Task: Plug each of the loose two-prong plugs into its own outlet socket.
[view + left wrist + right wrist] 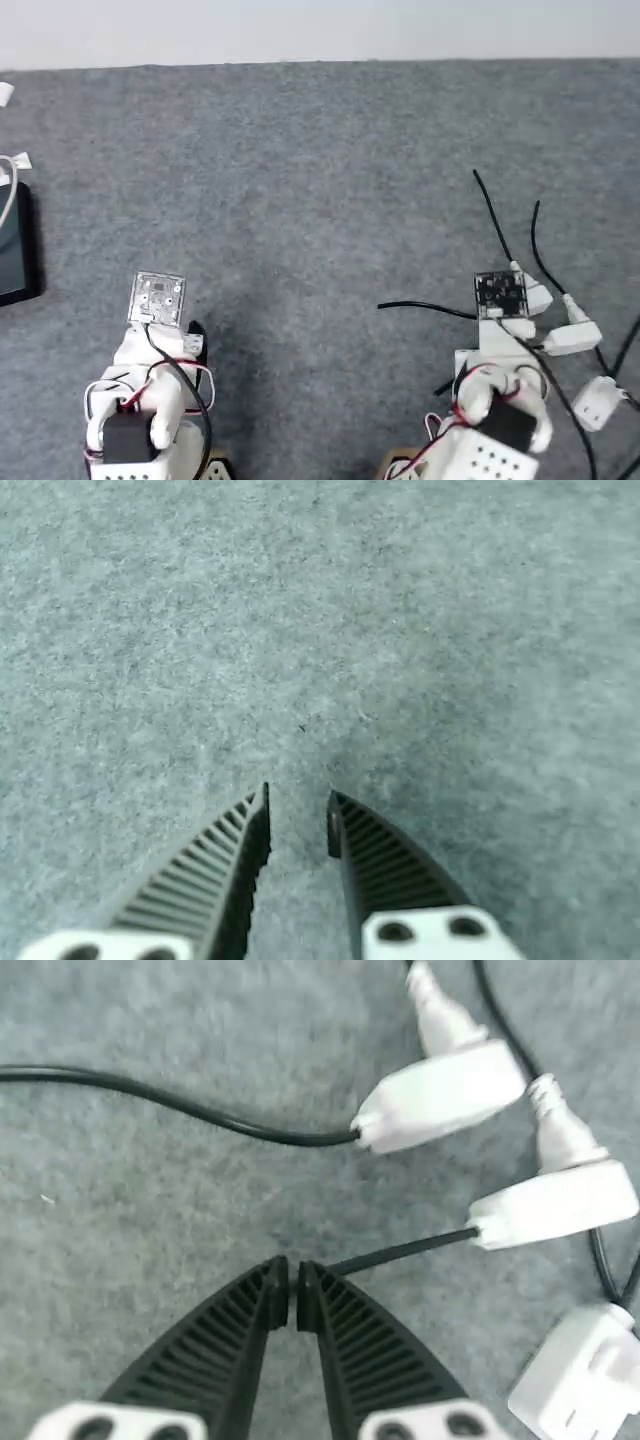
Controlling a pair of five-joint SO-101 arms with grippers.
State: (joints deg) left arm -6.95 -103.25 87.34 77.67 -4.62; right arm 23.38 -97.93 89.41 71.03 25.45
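Observation:
Over bare grey carpet, my left gripper (298, 802) has its jaws a narrow gap apart with nothing between them. My right gripper (292, 1290) is shut, its tips together just above the carpet. Ahead of it lie two white plug pieces on black cords, one (440, 1095) farther off and one (555, 1205) nearer. The nearer piece's thin cord (400, 1250) runs up to my right fingertip and disappears behind it. A white block-shaped piece (590, 1380) lies beside them. In the high view these white pieces (572, 337) cluster beside the right arm (500, 390).
The left arm (150, 380) stands at the near left. Black cords (490, 215) trail away from the plugs across the carpet. A black flat device (15, 245) with a white cable sits at the far left edge. A pale wall borders the carpet's far side.

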